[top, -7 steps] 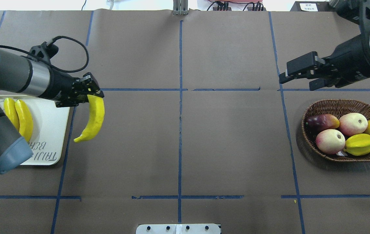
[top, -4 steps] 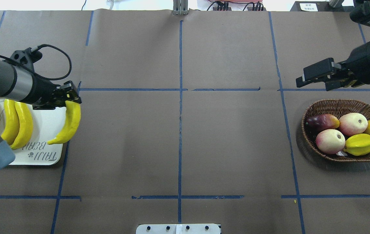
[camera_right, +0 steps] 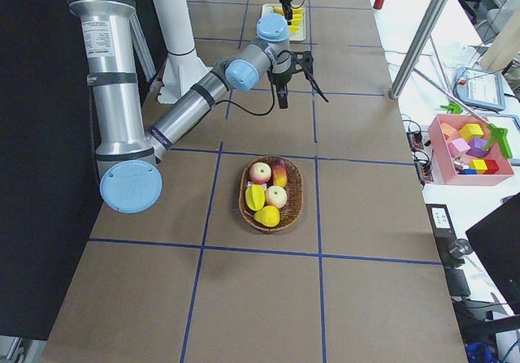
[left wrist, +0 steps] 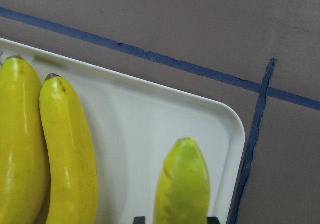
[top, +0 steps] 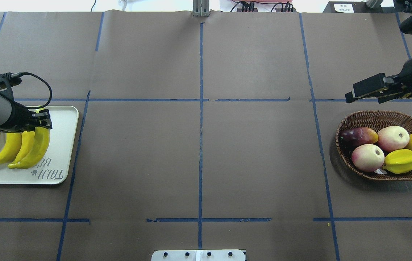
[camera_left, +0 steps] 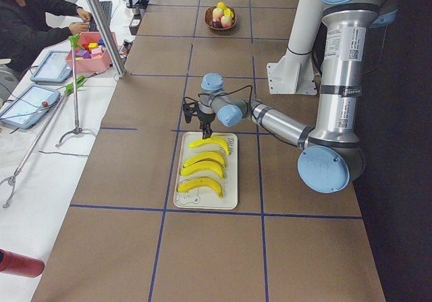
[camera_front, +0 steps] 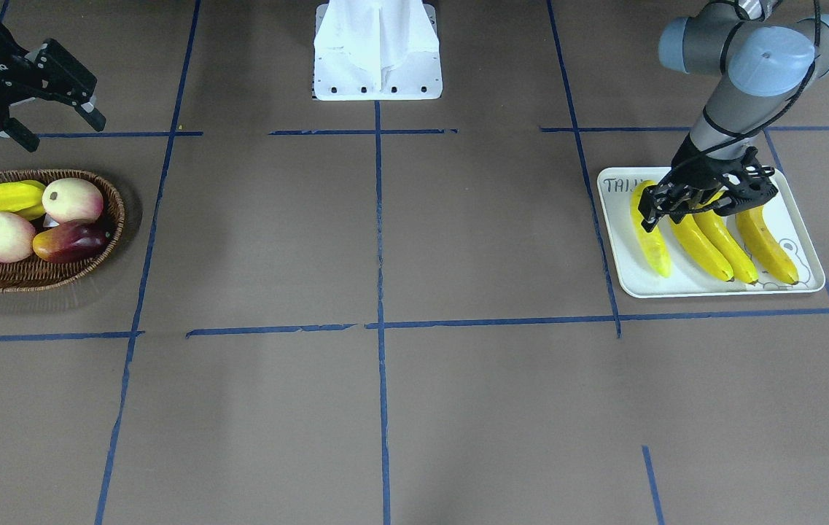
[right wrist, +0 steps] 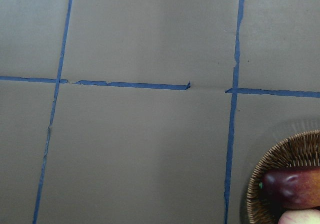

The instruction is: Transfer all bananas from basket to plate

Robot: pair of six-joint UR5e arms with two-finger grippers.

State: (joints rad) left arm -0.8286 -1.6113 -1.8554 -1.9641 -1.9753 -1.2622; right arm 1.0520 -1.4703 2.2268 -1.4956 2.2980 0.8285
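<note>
Yellow smooth banana (top: 33,150), L claw (top: 42,121) letting go of it, now moved over flat white plate (top: 66,145) at 9 o'clock beside 3 others (top: 8,149); R claw (camera_front: 60,131) apart.

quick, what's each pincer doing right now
Left pincer: opening to let go of a banana, over the plate.
Right pincer: open, holding nothing, beside the basket.

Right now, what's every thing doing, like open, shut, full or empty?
Plate: holds three bananas lying side by side.
Fourth banana: being released onto the plate.
Left gripper: opening to release the fourth banana.
Right gripper: open, empty, near the basket.
Basket: no bananas inside, only other fruit.
</note>
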